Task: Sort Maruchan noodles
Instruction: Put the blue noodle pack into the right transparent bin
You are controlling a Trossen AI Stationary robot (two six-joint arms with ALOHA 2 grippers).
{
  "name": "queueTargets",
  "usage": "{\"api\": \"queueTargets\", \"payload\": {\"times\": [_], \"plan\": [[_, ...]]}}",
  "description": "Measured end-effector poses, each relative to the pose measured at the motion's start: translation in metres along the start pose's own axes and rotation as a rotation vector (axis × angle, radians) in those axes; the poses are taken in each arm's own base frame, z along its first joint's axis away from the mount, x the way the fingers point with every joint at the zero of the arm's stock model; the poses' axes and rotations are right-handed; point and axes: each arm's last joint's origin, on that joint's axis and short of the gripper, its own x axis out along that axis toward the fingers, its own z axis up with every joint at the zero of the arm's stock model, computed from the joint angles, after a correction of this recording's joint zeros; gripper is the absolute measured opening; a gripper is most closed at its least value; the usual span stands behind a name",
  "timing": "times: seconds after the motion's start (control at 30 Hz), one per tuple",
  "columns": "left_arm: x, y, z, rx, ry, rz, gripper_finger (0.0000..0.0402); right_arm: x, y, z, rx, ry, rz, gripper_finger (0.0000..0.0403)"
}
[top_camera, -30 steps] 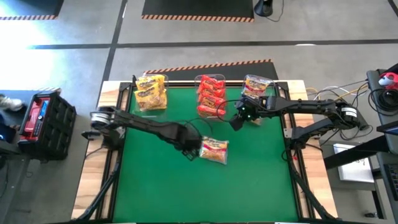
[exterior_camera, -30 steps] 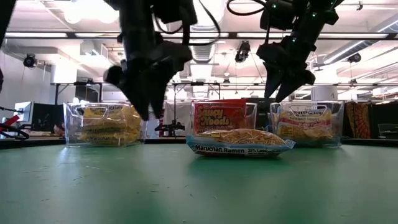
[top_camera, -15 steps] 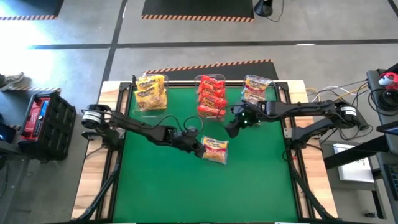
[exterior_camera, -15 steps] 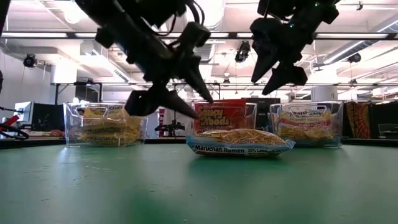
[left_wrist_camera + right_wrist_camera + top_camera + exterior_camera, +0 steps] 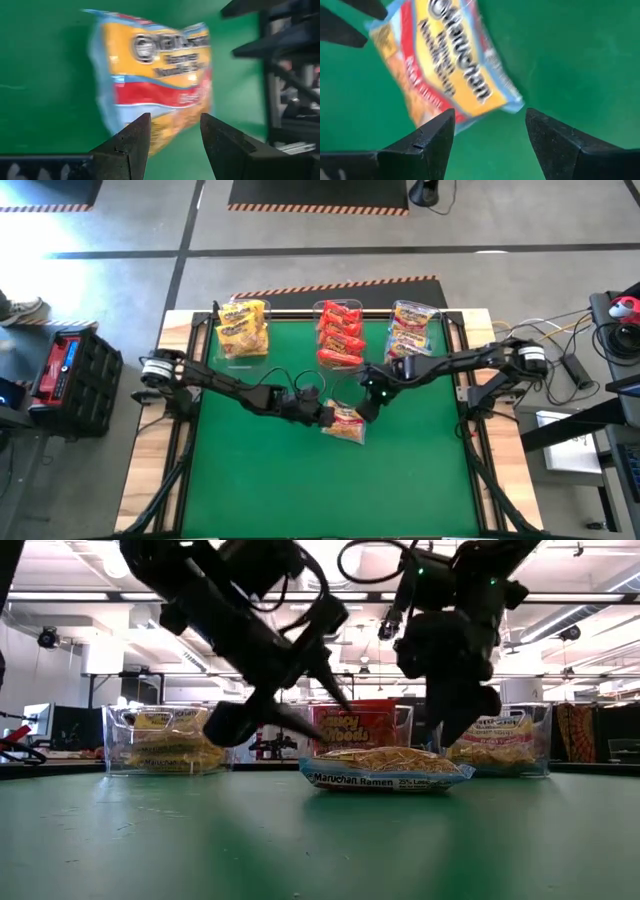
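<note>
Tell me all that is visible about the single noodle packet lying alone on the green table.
The flat rectangular crinkly plastic noodle packet is yellow-orange with a red band, pale blue edges and "Maruchan Ramen" printed on its side. It looks sealed and whole, lying flat on the green table, in front of three clear bins. The left end effector, open, is at one edge; the right end effector, open, hangs close above the other. Neither grips it; contact cannot be told.

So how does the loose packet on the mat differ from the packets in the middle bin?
The loose packet is pale with yellow, blue and a red band; the middle-bin packets are red. The loose packet lies alone and flat on the green mat, between the left tool and right tool; the red ones are piled inside a clear bin. Both are Maruchan ramen packets.
</note>
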Motion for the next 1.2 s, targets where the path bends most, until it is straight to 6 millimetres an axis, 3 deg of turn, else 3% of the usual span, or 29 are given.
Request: {"api": "queueTargets", "payload": {"times": [0.23,0.6,0.83,1.2], "plan": [[0.008,-0.007,-0.010,-0.044,-0.055,-0.084,0.0155,-0.008,0.004,-0.007,-0.066,-0.020,-0.027,0.0220],[0.031,0.005,-0.025,-0.132,-0.035,-0.085,0.0155,0.010,-0.010,-0.025,-0.028,-0.003,-0.069,0.0219],[0.033,0.010,-0.027,-0.120,-0.032,-0.041,0.0155,0.010,0.002,-0.019,-0.064,-0.087,0.073,0.0219],[0.032,0.024,-0.040,-0.094,0.048,0.090,0.0155,-0.003,0.005,-0.017,-0.078,-0.119,0.079,0.0219]]}}
